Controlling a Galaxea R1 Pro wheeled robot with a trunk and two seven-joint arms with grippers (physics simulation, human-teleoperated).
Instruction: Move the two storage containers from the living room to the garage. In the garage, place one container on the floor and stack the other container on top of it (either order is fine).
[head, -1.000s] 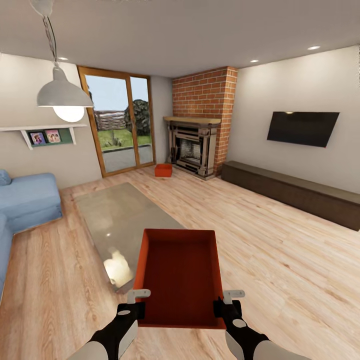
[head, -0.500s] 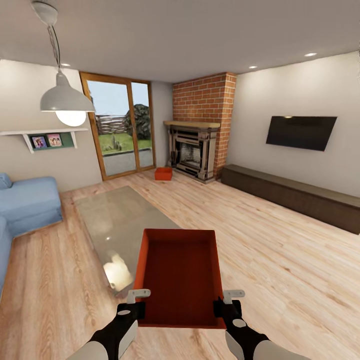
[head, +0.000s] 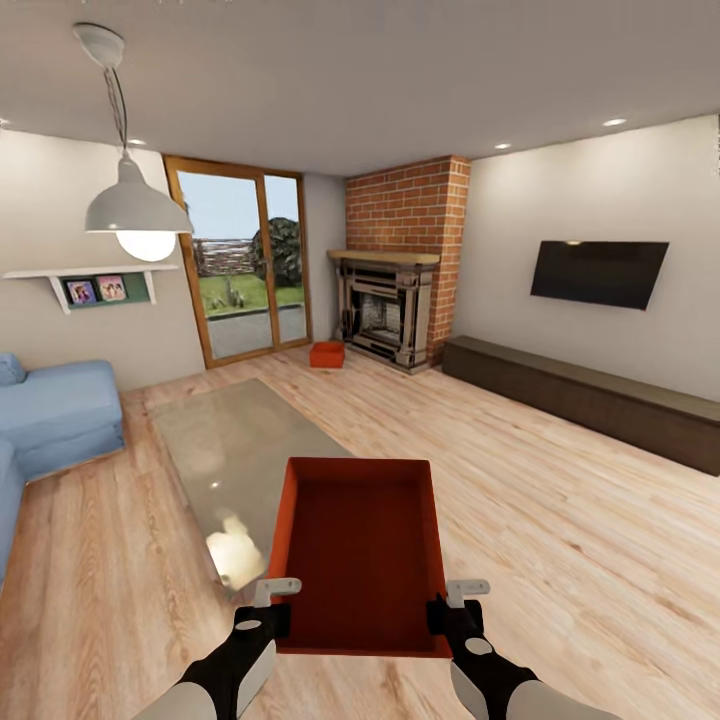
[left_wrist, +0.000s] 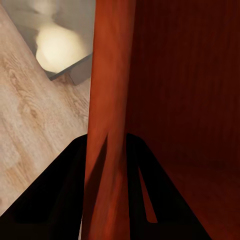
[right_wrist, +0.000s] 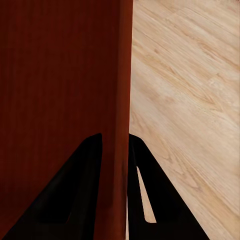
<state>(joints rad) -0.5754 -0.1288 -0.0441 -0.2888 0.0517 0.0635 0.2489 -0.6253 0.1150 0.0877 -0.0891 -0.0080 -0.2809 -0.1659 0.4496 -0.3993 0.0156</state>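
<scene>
Bin (head: 360, 550) is held up at 6 o'clock in the head view, open top facing the camera, both claws clamped on its near corners. Left claw (head: 268, 612) is gripped on the left wall near the near rim; in the left wrist view the orange wall (left_wrist: 107, 120) is pinched between both dark fingers (left_wrist: 55, 200). Right claw (head: 452, 610) is clenched on the right wall; in the right wrist view that wall (right_wrist: 117, 110) is seen squeezed between the fingers (right_wrist: 70, 195). Bin is carried above the wood-plank floor (head: 560, 520), its far end overlapping the near end of the glass-topped coffee table (head: 230, 450), which runs off toward 11 o'clock. Second bin (head: 326, 354) is set on the floor at 12 o'clock, far away, between the glass doors (head: 240, 260) and the brick fireplace (head: 395, 300), just beside the hearth. Blue sofa (head: 50, 415) is seen at 9 o'clock, TV (head: 598, 272) on the wall at 2 o'clock.
</scene>
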